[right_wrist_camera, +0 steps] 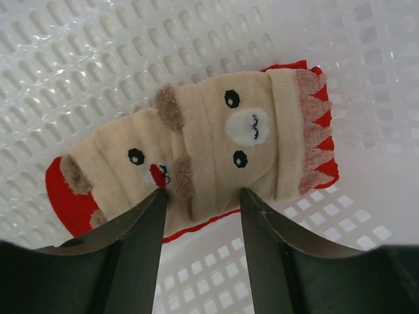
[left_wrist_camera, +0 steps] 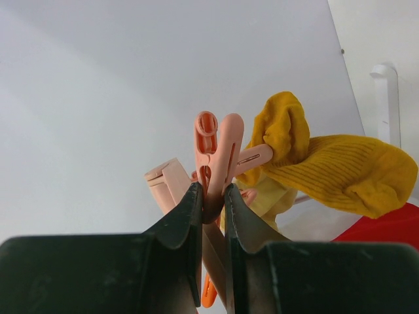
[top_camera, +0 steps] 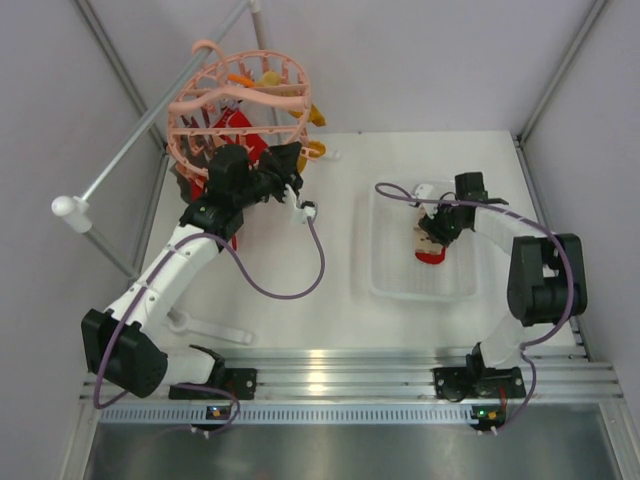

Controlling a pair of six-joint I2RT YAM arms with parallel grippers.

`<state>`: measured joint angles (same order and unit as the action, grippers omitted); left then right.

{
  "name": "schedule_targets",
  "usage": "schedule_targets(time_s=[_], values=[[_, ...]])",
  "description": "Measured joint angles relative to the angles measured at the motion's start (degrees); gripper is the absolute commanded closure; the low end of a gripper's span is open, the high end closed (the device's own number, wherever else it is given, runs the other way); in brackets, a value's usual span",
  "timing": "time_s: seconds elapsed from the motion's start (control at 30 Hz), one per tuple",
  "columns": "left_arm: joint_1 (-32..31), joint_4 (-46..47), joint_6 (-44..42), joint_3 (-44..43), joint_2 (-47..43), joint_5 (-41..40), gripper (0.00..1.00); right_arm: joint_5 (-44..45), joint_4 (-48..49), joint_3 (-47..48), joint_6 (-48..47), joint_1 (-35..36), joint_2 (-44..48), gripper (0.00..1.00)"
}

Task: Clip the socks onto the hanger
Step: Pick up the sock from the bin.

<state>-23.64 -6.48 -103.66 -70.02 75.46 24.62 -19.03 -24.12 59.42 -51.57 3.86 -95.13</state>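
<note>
The salmon-pink hanger [top_camera: 240, 95] hangs at the back left, with a mustard-yellow sock [top_camera: 315, 118] and a red sock [top_camera: 245, 135] on it. My left gripper [top_camera: 290, 165] is up at its right side. In the left wrist view this gripper [left_wrist_camera: 213, 191] is shut on a pink clip peg [left_wrist_camera: 219, 147], with the yellow sock [left_wrist_camera: 327, 170] just to the right and a red sock [left_wrist_camera: 386, 226] at the lower right. My right gripper [top_camera: 432, 235] is down in the white basket [top_camera: 400, 280]. It is open [right_wrist_camera: 201, 195], and its jaws straddle the near edge of a red sock with a cream bear-face cuff [right_wrist_camera: 216, 144].
A grey metal rail [top_camera: 150, 130] with a white ball end [top_camera: 68, 208] runs diagonally past the hanger. A white scoop-shaped piece [top_camera: 205, 328] lies near the left arm's base. A small white part [top_camera: 305, 210] sits below the left gripper, and purple cables loop over the table.
</note>
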Motion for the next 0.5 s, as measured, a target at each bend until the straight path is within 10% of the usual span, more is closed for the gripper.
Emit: schedule_targets(time_s=[0.2, 0.5], values=[[0.0, 0.0, 0.0, 0.1, 0.0, 0.0, 1.0, 1.8, 2.0, 2.6, -1.9, 0.0, -4.1, 0.84], [0.0, 0.0, 0.0, 0.1, 0.0, 0.0, 1.0, 1.1, 0.3, 4.5, -2.5, -0.2, -3.6, 1.0]])
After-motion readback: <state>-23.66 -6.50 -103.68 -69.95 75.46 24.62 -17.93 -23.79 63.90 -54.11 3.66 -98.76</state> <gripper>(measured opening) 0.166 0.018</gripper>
